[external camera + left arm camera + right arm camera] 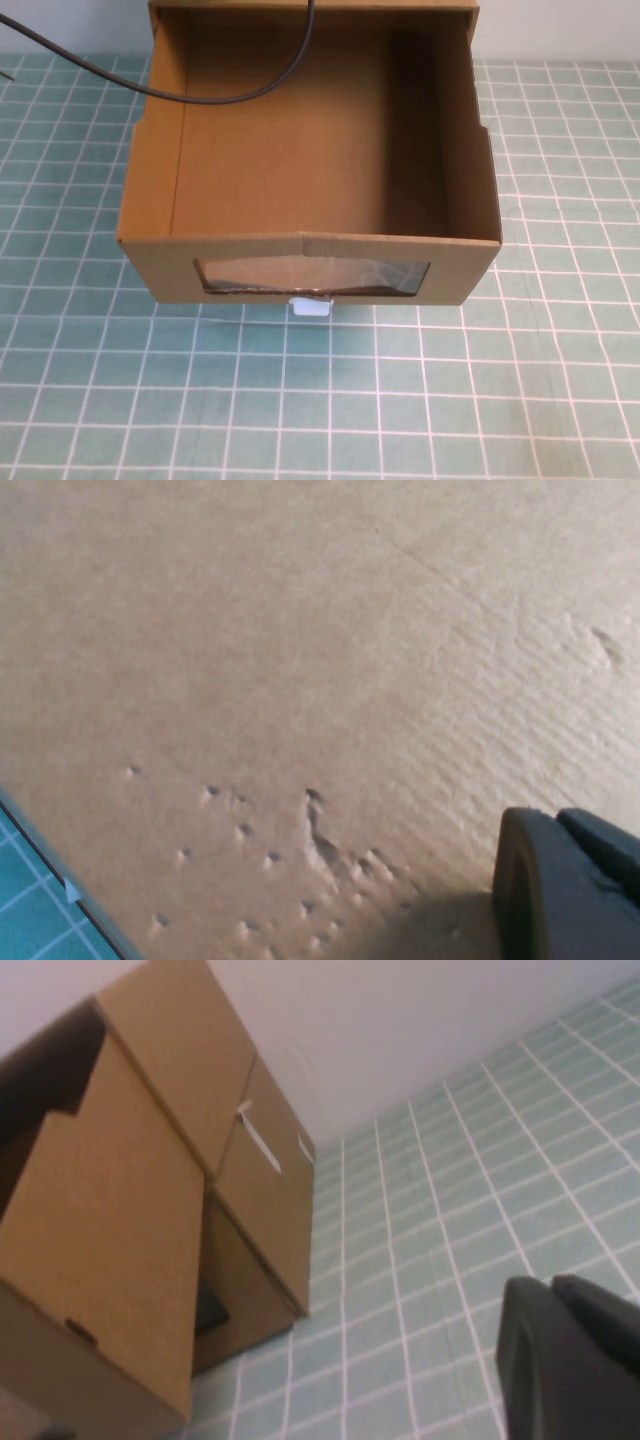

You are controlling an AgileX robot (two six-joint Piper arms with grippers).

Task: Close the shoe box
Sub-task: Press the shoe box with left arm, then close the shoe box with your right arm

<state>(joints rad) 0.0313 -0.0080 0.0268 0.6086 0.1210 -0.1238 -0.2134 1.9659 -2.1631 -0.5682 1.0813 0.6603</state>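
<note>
The shoe box (310, 250) is a brown cardboard drawer, pulled out toward me and empty inside. Its front has a clear wrinkled window (312, 275) with a small white tab (310, 307) below it. Neither gripper shows in the high view. In the left wrist view my left gripper (555, 825) is shut and empty, close against a dented cardboard face (300, 680); I cannot tell which face. In the right wrist view my right gripper (550, 1285) is shut and empty over the green mat, apart from the box's side (110, 1220).
A green gridded mat (400, 400) covers the table around the box. A black cable (230, 95) hangs across the back of the open drawer. The cardboard sleeve (250, 1140) stands behind the drawer against a pale wall (400, 1020).
</note>
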